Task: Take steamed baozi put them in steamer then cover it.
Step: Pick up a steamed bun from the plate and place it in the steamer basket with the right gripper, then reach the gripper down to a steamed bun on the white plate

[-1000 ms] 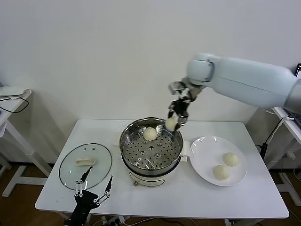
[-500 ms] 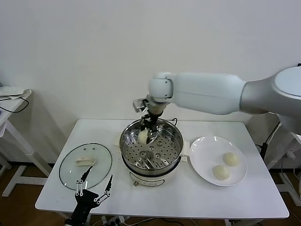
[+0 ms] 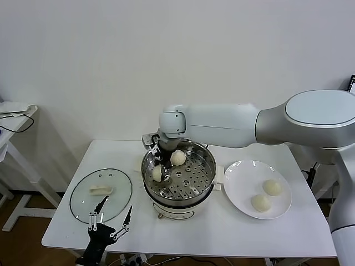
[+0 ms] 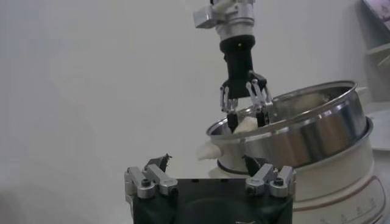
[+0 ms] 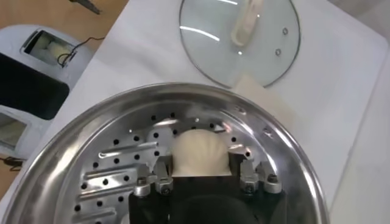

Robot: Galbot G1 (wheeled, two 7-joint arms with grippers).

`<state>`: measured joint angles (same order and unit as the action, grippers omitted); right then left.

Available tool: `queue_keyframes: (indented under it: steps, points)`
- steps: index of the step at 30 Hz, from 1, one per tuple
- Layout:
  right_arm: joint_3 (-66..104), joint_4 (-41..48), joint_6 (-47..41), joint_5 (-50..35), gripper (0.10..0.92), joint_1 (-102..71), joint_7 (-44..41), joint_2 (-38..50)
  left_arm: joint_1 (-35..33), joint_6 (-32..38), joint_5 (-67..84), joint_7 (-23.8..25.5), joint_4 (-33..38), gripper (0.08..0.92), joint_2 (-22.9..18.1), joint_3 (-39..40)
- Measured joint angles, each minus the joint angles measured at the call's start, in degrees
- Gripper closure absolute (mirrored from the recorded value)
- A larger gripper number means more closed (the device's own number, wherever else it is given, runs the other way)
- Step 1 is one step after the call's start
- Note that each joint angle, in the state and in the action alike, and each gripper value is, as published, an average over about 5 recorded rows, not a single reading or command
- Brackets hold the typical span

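The steel steamer (image 3: 178, 200) stands mid-table on its white base. One baozi (image 3: 178, 158) lies on the far side of its perforated tray. My right gripper (image 3: 158, 168) reaches down inside the pot at its left side and is opening around a second baozi (image 3: 157, 174), low over the tray. In the right wrist view the pads (image 5: 239, 163) flank this baozi (image 5: 201, 149) above the tray (image 5: 116, 159). Two more baozi (image 3: 272, 187) (image 3: 260, 203) lie on the white plate (image 3: 238, 183). The glass cover (image 3: 101, 195) lies flat at the left. My left gripper (image 3: 111, 223) hangs open near the front left edge.
The cover also shows in the right wrist view (image 5: 239, 36), beyond the pot's rim. The left wrist view shows my own open left gripper (image 4: 204, 165), and farther off the steamer (image 4: 304, 140) with the right gripper (image 4: 244, 115) dipping into it. A side table (image 3: 14, 119) stands far left.
My right gripper has carried the baozi from above the steamer's far right rim across the pot and lowered it to the tray's left side. The left arm has not moved.
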<state>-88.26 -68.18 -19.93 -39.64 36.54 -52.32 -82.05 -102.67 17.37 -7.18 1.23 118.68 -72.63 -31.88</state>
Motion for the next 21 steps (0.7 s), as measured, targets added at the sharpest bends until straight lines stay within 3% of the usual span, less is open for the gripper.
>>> queue_keyframes:
  steps: [6, 14, 21]
  points:
    - [0.1, -0.3, 0.0, 0.0, 0.213, -0.3, 1.0, 0.0, 0.1, 0.1, 0.2, -0.3, 0.0, 0.177, -0.2, -0.2]
    - [1.7, -3.7, 0.1, 1.1, 0.203, 1.4, 0.8, 3.6, 0.2, 0.1, 0.5, -0.6, 0.2, 0.177, -0.7, -0.3]
    - [3.9, -9.1, 2.1, 3.9, 0.203, 5.3, -3.4, 14.1, -0.2, 0.0, -0.1, -0.6, 0.7, 0.177, -0.9, -0.1]
